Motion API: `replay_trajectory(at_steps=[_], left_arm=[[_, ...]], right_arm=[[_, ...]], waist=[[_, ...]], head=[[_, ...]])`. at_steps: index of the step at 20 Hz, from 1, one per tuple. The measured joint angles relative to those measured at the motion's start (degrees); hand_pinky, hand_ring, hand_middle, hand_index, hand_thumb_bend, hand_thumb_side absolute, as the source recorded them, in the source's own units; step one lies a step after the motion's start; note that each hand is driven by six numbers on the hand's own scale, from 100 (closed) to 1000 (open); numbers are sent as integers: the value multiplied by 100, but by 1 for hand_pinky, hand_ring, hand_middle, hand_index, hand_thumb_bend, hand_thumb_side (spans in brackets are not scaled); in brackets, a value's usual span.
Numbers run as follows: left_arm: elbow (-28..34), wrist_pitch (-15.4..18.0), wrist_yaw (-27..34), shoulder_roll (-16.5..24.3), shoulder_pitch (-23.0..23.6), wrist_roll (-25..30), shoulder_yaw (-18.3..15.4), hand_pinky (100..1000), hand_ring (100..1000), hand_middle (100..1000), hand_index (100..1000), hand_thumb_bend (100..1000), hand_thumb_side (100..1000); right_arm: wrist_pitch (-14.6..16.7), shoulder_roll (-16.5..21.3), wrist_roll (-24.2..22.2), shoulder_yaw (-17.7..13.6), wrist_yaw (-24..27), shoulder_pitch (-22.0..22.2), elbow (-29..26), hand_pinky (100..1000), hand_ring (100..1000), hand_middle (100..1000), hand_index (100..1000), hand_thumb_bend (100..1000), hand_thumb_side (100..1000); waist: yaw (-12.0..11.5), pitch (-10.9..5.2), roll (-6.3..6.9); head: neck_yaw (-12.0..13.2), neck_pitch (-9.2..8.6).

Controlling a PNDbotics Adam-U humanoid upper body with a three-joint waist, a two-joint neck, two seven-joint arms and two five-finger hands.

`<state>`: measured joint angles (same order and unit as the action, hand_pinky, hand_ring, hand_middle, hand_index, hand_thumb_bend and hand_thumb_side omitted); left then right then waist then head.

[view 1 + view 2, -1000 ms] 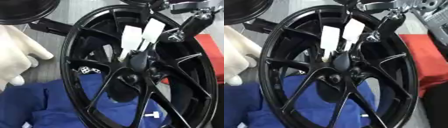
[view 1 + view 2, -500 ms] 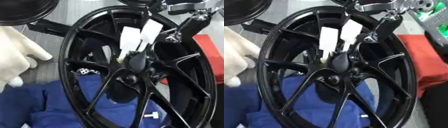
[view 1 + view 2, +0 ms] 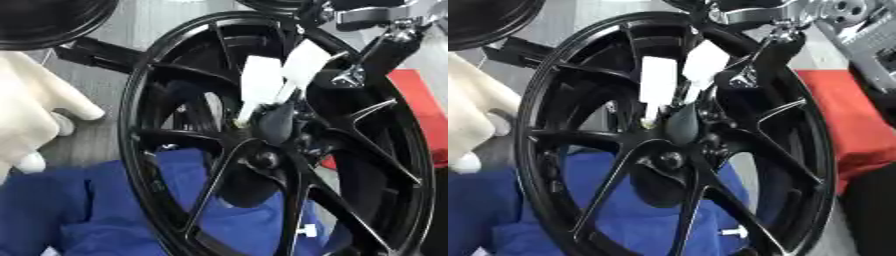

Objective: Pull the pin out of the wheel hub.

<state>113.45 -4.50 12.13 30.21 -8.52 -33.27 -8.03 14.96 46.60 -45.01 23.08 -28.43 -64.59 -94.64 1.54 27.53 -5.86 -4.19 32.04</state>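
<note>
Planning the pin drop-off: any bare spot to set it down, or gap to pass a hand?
Free: grey table strip between the white glove and the wheel rim; lower spoke openings over blue cloth. Crowded: around the hub, where the right hand reaches in.

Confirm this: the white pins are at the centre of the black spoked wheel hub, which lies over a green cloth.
Not quite: the cloth under the black spoked wheel hub is blue, not green, as the right eye view shows. The rest holds: the white pins are at the hub's centre.
</note>
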Motion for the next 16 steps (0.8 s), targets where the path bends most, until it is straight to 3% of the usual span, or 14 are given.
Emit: replay_trajectory(at_steps=[3, 16], left_arm=[[0, -5, 9, 0, 0, -8, 0, 840, 803, 786, 847, 547, 618], [0, -10, 47, 0, 39, -13, -33, 843, 803, 788, 848, 539, 622]], right_arm=[[-10, -1, 106, 19, 61, 0, 18, 844, 781, 449, 479, 100, 100], [-218, -51, 714, -160, 421, -90, 65, 809, 675, 314, 352, 100, 100]], waist=[[4, 0, -16], [27, -5, -38]], head=[[-1, 0], [-5, 1]])
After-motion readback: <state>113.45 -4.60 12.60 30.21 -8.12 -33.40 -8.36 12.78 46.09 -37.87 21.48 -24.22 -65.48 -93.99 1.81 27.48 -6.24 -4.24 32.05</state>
